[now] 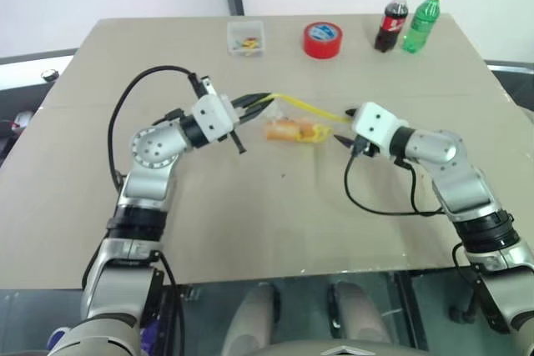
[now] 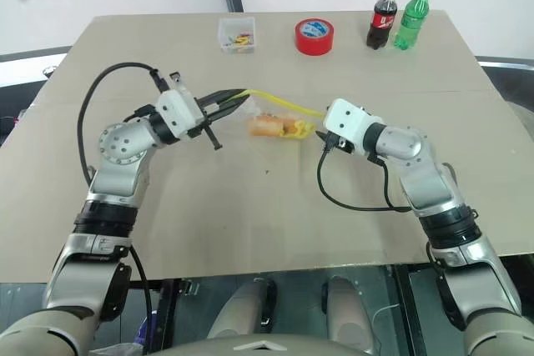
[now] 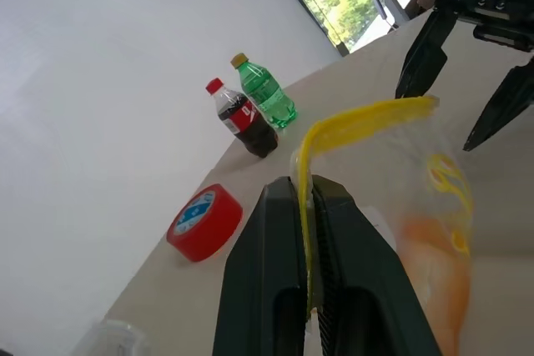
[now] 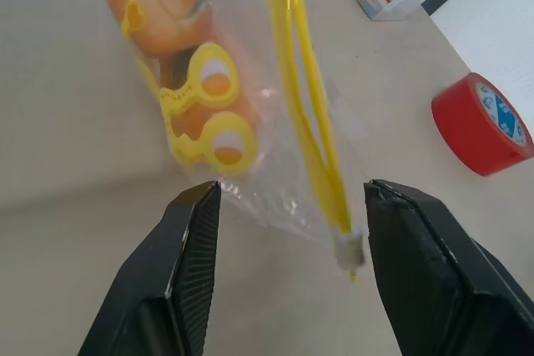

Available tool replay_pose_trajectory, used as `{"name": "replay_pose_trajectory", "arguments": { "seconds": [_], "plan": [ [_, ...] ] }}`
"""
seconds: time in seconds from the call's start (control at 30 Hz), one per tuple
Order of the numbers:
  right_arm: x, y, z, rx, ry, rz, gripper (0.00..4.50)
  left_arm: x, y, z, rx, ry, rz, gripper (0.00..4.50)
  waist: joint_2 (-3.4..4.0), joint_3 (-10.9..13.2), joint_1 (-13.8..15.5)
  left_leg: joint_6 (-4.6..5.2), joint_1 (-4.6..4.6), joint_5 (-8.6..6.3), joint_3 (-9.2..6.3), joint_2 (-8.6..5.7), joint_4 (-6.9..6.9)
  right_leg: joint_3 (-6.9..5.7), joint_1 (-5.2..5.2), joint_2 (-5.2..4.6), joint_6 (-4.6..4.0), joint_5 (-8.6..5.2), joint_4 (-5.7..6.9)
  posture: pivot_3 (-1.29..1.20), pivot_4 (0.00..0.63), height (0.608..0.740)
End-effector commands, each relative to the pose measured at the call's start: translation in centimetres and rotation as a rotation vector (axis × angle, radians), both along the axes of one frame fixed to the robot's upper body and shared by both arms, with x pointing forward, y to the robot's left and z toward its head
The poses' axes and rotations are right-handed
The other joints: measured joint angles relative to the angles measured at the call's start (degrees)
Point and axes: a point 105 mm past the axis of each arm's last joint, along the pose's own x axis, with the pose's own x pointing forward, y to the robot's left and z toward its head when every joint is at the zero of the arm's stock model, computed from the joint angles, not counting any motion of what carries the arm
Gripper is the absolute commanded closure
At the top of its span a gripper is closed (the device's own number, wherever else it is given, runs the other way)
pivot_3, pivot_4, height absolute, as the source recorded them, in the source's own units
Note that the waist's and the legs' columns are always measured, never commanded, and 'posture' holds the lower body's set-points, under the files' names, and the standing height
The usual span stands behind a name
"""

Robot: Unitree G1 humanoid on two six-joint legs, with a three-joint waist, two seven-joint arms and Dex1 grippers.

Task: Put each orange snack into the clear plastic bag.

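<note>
Surface: beige table (image 1: 250,223) with a white wall behind; wide bare room on the near half, in front of both arms.
Left gripper (image 1: 254,104): fingers pressed together, pinching the yellow seal strip (image 3: 350,122) of the clear plastic bag (image 1: 292,127).
Right gripper (image 4: 284,231): fingers spread apart, holding nothing; the far end of the strip lies between them, whether it touches I cannot tell.
Bag: hangs tilted between the two grippers, near the middle of the table.
Orange snacks (image 2: 269,125): inside the bag, behind yellow printed rings.
Far edge: small clear box (image 1: 246,38), red tape roll (image 1: 322,39), cola bottle (image 1: 391,20), green bottle (image 1: 421,20), all well apart from the bag.
</note>
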Motion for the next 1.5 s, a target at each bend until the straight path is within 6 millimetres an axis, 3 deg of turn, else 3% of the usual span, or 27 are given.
{"name": "replay_pose_trajectory", "arguments": {
  "seconds": [0.03, 0.57, 0.67, 0.73, 0.8, 0.83, 1.03, 1.13, 1.33, 1.5],
  "plan": [
    [0.0, 0.6, 1.6, 0.002, -0.065, 0.034, 1.72, -0.5, 0.9, 1.6, -0.042, -0.046, 0.031, 4.5, 0.0, 0.0, 0.1, 0.0, 0.0, 0.0, -0.01, 0.0, 0.02, 0.0, 0.0, 0.0, 0.0, 0.0, 0.02, 0.0, 0.15, 0.74],
    [0.5, 0.9, 3.1, 0.012, -0.137, 0.035, 1.72, 0.1, 2.2, 0.8, -0.055, -0.001, 0.081, 4.5, 0.0, 0.0, 0.1, 0.2, -0.01, -0.12, -0.02, -0.01, 0.51, 0.01, 0.0, 0.02, 0.0, 0.0, 0.46, 0.0, 0.15, 0.74],
    [0.6, 1.0, 3.1, 0.013, -0.138, 0.036, 2.52, 0.1, 2.2, 0.8, -0.059, 0.003, 0.082, 4.5, 0.0, 0.0, 0.1, 0.2, -0.02, -0.12, -0.01, -0.01, 0.52, 0.01, 0.0, 0.02, 0.0, 0.0, 0.45, 0.0, 0.15, 0.74],
    [0.6, 1.0, 3.1, 0.012, -0.136, 0.037, 3.53, 0.2, 2.3, 0.8, -0.063, 0.005, 0.083, 4.5, 0.0, 0.0, 0.1, 0.2, -0.02, -0.12, -0.01, -0.01, 0.52, 0.01, 0.0, 0.02, 0.0, 0.0, 0.45, 0.0, 0.15, 0.74],
    [0.7, 0.9, 3.0, 0.007, -0.137, 0.036, 4.27, 0.3, 2.3, 0.9, -0.07, 0.008, 0.086, 4.5, 0.0, 0.0, 0.1, 0.2, -0.02, -0.12, -0.01, -0.01, 0.52, 0.01, 0.0, 0.02, -0.01, 0.0, 0.46, 0.0, 0.15, 0.74],
    [0.7, 0.9, 3.1, 0.006, -0.138, 0.035, 4.39, 0.4, 2.4, 1.0, -0.075, 0.009, 0.087, 4.5, 0.0, 0.0, 0.1, 0.2, -0.02, -0.12, -0.01, -0.01, 0.52, 0.01, 0.0, 0.02, -0.01, 0.0, 0.46, 0.0, 0.15, 0.74],
    [1.1, 0.4, 4.0, -0.001, -0.167, 0.02, 4.39, 1.0, 2.5, 1.2, -0.109, 0.031, 0.092, 4.5, 0.0, 0.0, 0.1, 0.2, -0.02, -0.12, -0.01, -0.01, 0.53, 0.01, 0.0, 0.02, 0.0, 0.01, 0.46, 0.0, 0.15, 0.74],
    [1.8, -0.6, 5.5, -0.014, -0.209, -0.012, 4.39, 1.9, 2.2, 1.7, -0.12, 0.048, 0.099, 4.5, 0.01, 0.0, 0.1, 0.2, -0.03, -0.12, -0.01, -0.01, 0.54, -0.02, 0.0, 0.02, -0.01, 0.0, 0.45, 0.0, 0.15, 0.74],
    [3.6, -3.6, 9.3, -0.046, -0.332, -0.132, 4.39, 4.7, 0.6, 5.0, -0.129, -0.034, 0.111, 4.5, 0.0, 0.0, 0.4, 0.19, -0.1, -0.12, 0.09, -0.09, 0.64, -0.14, 0.04, 0.01, 0.0, 0.01, 0.45, 0.0, 0.15, 0.74],
    [3.8, -5.9, 11.7, -0.076, -0.424, -0.221, 4.39, 5.8, -0.5, 6.6, -0.109, -0.092, 0.111, 4.5, 0.0, 0.0, 0.0, 0.02, -0.15, -0.01, 0.17, -0.09, 0.59, -0.11, 0.01, 0.0, 0.01, 0.0, 0.37, 0.0, 0.15, 0.74]
  ]
}}
